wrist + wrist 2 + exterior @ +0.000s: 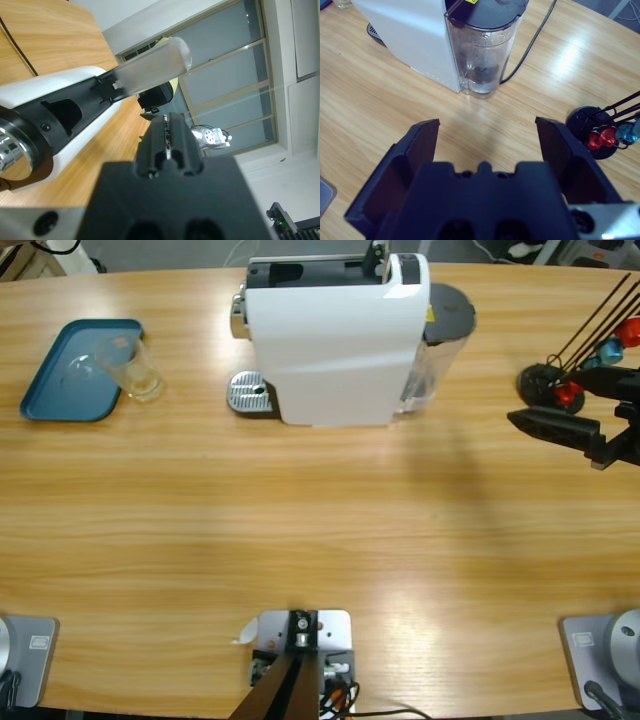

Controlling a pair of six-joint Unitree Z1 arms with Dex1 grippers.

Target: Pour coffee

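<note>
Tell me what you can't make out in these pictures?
- Capsule slot: in the high view the coffee machine is seen from above, its lever partly cut by the top edge; whether a capsule is loaded is hidden.
- Glass: whether anything is in it cannot be told.
- Capsule rack: the right claw overlaps it and the edge cuts it; the capsule count is unclear.
- Left claw: its arm is not identifiable in the high view.

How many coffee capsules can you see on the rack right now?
At least 4 visible: two red capsules and two blue capsules, all on the wire capsule rack at the table's right end. More may be hidden behind the right gripper.
</note>
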